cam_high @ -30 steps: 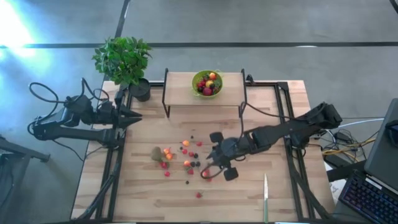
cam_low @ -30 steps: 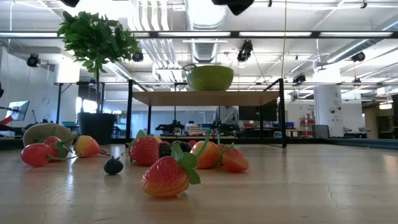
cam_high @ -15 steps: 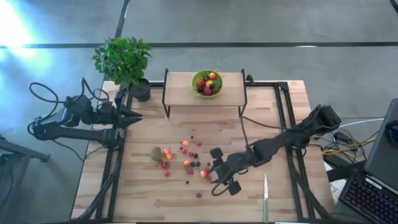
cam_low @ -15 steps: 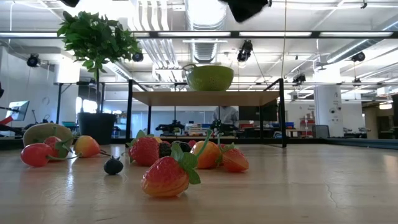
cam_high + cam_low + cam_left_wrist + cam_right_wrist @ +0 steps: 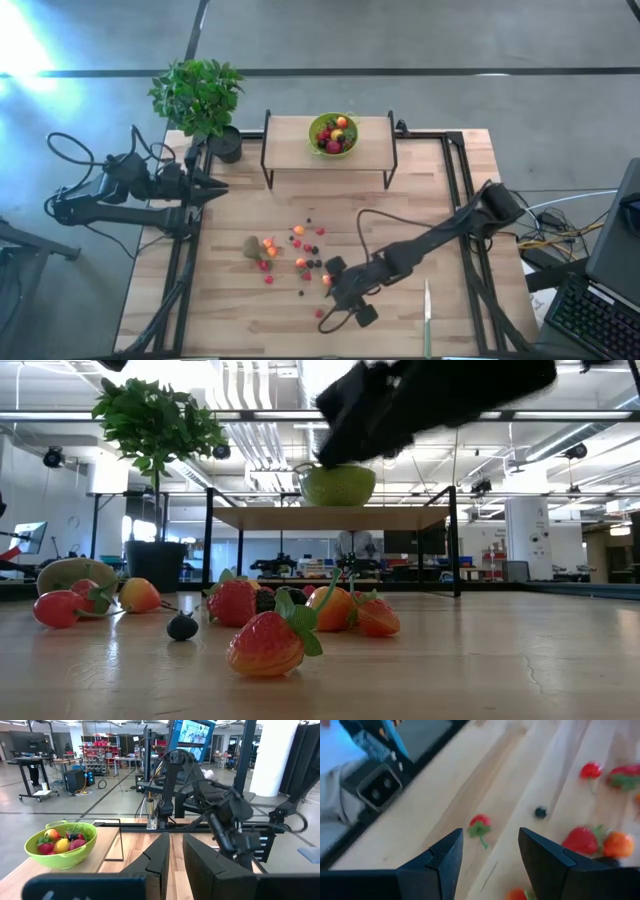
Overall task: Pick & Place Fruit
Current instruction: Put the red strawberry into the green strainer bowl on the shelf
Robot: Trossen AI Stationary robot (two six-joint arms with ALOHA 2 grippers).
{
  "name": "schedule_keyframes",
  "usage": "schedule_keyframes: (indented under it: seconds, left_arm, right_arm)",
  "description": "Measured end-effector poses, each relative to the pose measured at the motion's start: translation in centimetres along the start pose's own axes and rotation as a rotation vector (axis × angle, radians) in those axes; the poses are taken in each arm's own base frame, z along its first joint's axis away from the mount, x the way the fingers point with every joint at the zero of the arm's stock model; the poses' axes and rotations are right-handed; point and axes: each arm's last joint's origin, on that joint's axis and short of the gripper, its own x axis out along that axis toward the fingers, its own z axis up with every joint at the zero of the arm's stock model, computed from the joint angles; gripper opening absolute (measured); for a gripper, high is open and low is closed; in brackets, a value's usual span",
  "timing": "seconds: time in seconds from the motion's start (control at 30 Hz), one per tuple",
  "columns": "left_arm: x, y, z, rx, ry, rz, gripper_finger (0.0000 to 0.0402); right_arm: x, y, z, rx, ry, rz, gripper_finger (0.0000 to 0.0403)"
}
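Small red, orange and dark toy fruits (image 5: 295, 252) lie scattered on the middle of the wooden table, with a brown kiwi (image 5: 251, 246) at their left. One strawberry (image 5: 320, 313) lies apart, nearer the front edge. My right gripper (image 5: 335, 298) hangs open above the table beside it, slanting down. In the right wrist view that strawberry (image 5: 480, 823) lies ahead of the gap between the open fingers (image 5: 490, 840). The low view shows the gripper (image 5: 345, 435) high above the fruit. My left gripper (image 5: 215, 190) waits slightly open at the table's left edge.
A lime-green bowl (image 5: 333, 133) with fruit in it stands on a low shelf (image 5: 290, 140) at the far middle. A potted plant (image 5: 200, 100) stands far left. A knife (image 5: 427, 315) lies near the front edge, right of my right gripper.
My right gripper has come down and toward the table's near edge, passing over the scattered fruit to the lone strawberry. It has tipped further downward and now shows at the top of the low view. No fruit has moved.
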Motion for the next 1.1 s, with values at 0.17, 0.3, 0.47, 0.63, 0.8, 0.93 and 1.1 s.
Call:
schedule_keyframes:
  seconds: [0.17,0.3,0.47,0.63,0.8,0.93,1.1]
  left_arm:
    - [0.0,0.0,0.0,0.0,0.0,0.001,0.0062]
    - [0.0,0.0,0.0,0.0,-0.001,0.001,0.0062]
    - [0.0,0.0,0.0,0.0,0.0,0.002,0.0062]
    - [0.0,0.0,0.0,0.0,-0.001,0.001,0.0062]
    - [0.0,0.0,0.0,0.0,0.0,0.001,0.0062]
    - [0.0,0.0,0.0,0.0,0.0,0.001,0.0062]
    - [0.0,0.0,0.0,0.0,0.0,0.001,0.0062]
  right_arm:
    - [2.4,-0.1,-0.6,-0.043,0.07,0.036,0.0178]
    - [4.0,-0.2,-0.7,-0.049,0.144,0.042,0.0165]
    - [5.6,-0.3,-0.6,-0.065,0.178,0.046,0.015]
    - [5.7,-0.4,-0.3,-0.067,0.201,0.049,0.0126]
    - [5.6,-0.4,-0.2,-0.071,0.205,0.05,0.0081]
    - [5.6,-0.4,-0.4,-0.069,0.21,0.05,0.0035]
    - [5.6,-0.4,-0.4,-0.07,0.209,0.05,0.0013]
